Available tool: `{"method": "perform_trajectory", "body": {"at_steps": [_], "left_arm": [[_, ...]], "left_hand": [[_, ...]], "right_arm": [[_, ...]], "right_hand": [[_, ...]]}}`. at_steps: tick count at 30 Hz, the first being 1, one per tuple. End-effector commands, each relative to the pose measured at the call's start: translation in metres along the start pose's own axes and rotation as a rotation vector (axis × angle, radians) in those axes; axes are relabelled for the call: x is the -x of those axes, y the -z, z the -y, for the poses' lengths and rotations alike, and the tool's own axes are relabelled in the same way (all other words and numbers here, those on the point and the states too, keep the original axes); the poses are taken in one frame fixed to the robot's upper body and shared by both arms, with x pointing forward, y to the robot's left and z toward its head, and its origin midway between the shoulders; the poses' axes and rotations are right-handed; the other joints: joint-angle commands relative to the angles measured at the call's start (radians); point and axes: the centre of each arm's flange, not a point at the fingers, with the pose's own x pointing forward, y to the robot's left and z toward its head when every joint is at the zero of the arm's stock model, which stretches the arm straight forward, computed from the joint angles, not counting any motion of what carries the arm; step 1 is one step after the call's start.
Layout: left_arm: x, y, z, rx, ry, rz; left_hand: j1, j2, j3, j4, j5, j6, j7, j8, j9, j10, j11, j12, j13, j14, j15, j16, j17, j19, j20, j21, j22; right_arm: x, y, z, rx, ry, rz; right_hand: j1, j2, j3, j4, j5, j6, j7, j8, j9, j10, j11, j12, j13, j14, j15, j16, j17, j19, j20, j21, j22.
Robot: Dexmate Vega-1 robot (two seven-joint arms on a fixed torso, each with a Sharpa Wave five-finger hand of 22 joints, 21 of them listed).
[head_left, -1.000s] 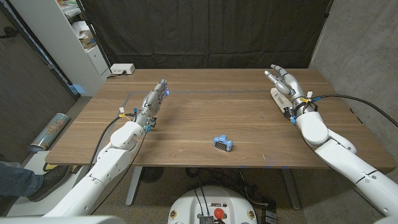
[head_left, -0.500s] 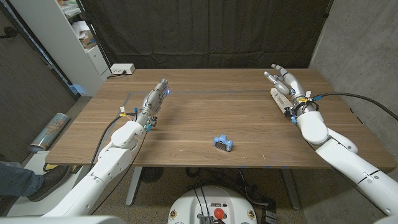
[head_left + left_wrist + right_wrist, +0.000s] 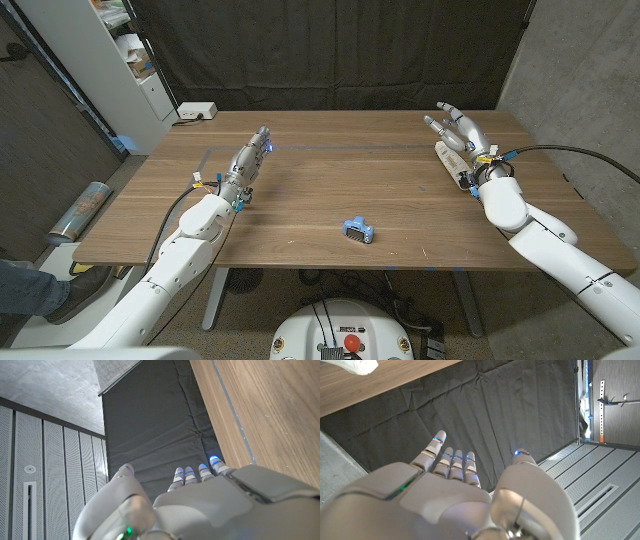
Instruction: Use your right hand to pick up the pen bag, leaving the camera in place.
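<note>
Fingers first: the right hand (image 3: pixel 460 137) has them spread and straight, nothing between them, raised at the far right of the wooden table (image 3: pixel 330 190). In the right wrist view that hand (image 3: pixel 455 495) shows the same fanned fingers against the black curtain (image 3: pixel 330 50). Just beside it, on its inner side, lies a pale, long pouch, the pen bag (image 3: pixel 449 161), on the tabletop; whether the hand touches it I cannot tell, but it is not gripped.

Over on the other side, the left hand (image 3: pixel 247 163) stretches its fingers out straight and together along the table, holding nothing. The left wrist view shows this hand (image 3: pixel 200 500) with fingertips pointing along the table's edge.

Near the front middle sits the small blue camera (image 3: pixel 357 231), well apart from both hands and untouched.

By my reading, the task is barely begun: the right hand is at the bag, but the closing and the lift are yet to come. The camera is where it should be left.

Count: one pen bag, one camera, two hands. A white box (image 3: pixel 196 110) sits at the far left corner.
</note>
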Motion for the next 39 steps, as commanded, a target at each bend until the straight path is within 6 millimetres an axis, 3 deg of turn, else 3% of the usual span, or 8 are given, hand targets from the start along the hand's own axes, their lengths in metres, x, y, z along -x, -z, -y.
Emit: {"method": "perform_trajectory", "body": {"at_steps": [1,8,39], "left_arm": [[-0.0015,-0.0007,0.0002,-0.002,0.001,0.001],[-0.0027,-0.0020,0.0020,-0.007,0.005,0.003],[-0.0049,-0.0018,0.0024,-0.005,0.014,-0.004]], "left_hand": [[-0.001,0.009,0.001,-0.005,0.000,0.005,-0.001,0.006,0.005,0.002,0.000,-0.001,0.002,0.003,-0.001,0.004,0.003,-0.075,0.002,-0.004,0.004],[-0.001,0.010,0.000,-0.005,0.000,0.006,-0.001,0.006,0.005,0.002,0.001,-0.001,0.002,0.003,-0.001,0.004,0.004,-0.074,0.002,-0.007,0.004],[-0.003,0.012,-0.003,-0.008,0.000,0.010,-0.002,0.006,0.005,0.003,0.001,-0.002,0.002,0.002,-0.001,0.003,0.004,-0.071,0.007,-0.019,0.005]], "right_arm": [[-0.0004,-0.0034,0.0011,0.082,-0.019,-0.004],[0.0012,-0.0041,0.0050,0.128,-0.020,-0.013],[0.0016,-0.0073,0.0102,0.291,-0.050,-0.062]], "right_hand": [[0.009,0.006,0.003,-0.009,0.007,0.001,-0.005,-0.004,0.005,0.003,-0.007,-0.005,0.002,0.001,-0.002,0.001,-0.001,-0.003,0.005,-0.006,0.003],[0.009,0.010,0.004,-0.010,0.008,0.000,-0.008,-0.005,0.005,0.000,-0.016,-0.008,0.003,0.008,0.016,0.004,-0.002,-0.005,0.016,-0.014,0.003],[0.014,0.003,0.002,-0.019,0.007,-0.010,-0.014,-0.008,0.006,0.001,-0.016,-0.009,0.005,0.012,0.025,0.004,-0.005,-0.004,0.029,-0.031,0.004]]}}
